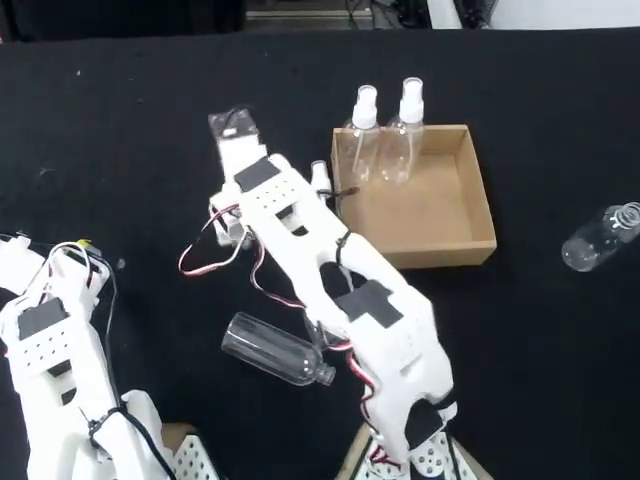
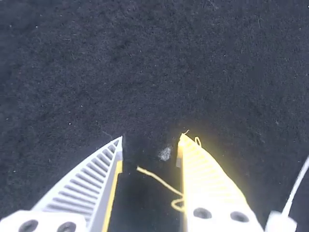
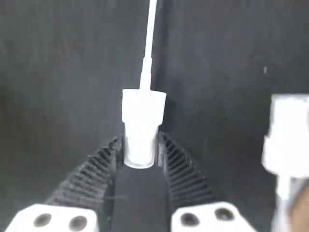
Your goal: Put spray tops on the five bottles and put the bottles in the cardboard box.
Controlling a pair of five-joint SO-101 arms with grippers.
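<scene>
My right gripper (image 3: 140, 140) is shut on a white spray top (image 3: 143, 108) whose thin tube points away from me. From above, this gripper (image 1: 233, 127) sits left of the cardboard box (image 1: 478, 205). Two clear bottles with spray tops (image 1: 365, 140) (image 1: 405, 138) stand in the box's far corner. An uncapped clear bottle (image 1: 275, 350) lies on its side beside the right arm. Another uncapped bottle (image 1: 598, 238) stands far right. A loose spray top (image 1: 320, 176) (image 3: 285, 137) stands by the box's left wall. My left gripper (image 2: 149, 142) (image 1: 78, 252) is open over bare cloth at the left.
Black cloth (image 1: 520, 350) covers the table. The right arm's white links (image 1: 340, 280) stretch diagonally across the middle, with red and black wires looping beside them. A small white speck (image 2: 164, 153) lies on the cloth between the left fingers.
</scene>
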